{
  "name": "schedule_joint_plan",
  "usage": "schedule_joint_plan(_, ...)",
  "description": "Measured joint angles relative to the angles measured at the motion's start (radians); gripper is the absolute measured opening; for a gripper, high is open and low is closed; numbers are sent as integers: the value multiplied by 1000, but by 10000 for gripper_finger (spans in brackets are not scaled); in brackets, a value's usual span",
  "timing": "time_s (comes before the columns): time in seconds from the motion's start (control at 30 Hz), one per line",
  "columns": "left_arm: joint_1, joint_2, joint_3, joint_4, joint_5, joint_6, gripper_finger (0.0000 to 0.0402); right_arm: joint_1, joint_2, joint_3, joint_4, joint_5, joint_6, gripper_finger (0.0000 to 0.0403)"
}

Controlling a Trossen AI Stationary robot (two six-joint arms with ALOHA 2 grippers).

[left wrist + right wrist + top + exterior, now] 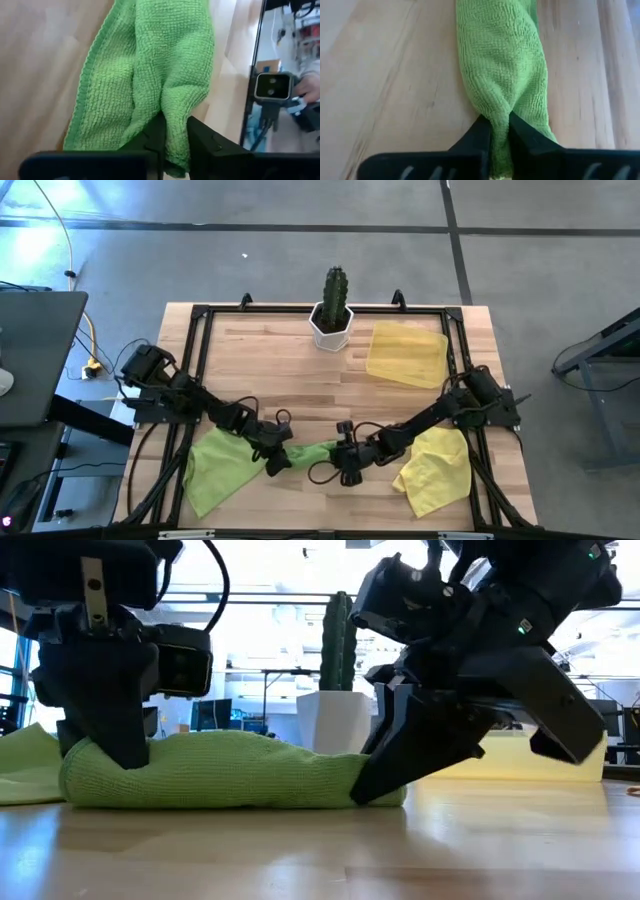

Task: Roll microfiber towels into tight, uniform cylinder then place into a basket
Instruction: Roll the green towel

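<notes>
Down at the near edge of the tabletop (pixel 300 375), the left end effector (pixel 272 463) pinches one end of the rolled green towel (pixel 220 772); the right end effector (pixel 345 463) is clamped on the other end; a yellow towel (pixel 435 470) lies right of them; farther back, the basket (pixel 407 353) sits beside the cactus pot (pixel 331 325).

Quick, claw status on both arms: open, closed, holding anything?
Left claw: closed, pinching one end of the rolled green towel.
Right claw: closed, pinching the other end of the same towel.
</notes>
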Motion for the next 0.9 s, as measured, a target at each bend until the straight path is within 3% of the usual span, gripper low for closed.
schedule_joint_plan(0.4,-6,-158,2,-131,-1,409,107,-150,0,-1,24,-479,238,3)
schedule_joint_plan(0.53,-44,-214,4,-297,-96,556,107,-192,2,-3,47,-621,310,2)
schedule_joint_plan(0.67,-101,-251,4,-425,-247,661,107,-223,3,-3,51,-690,377,2)
schedule_joint_plan(0.9,-184,-291,5,-339,-411,629,109,-255,5,-4,47,-769,495,1)
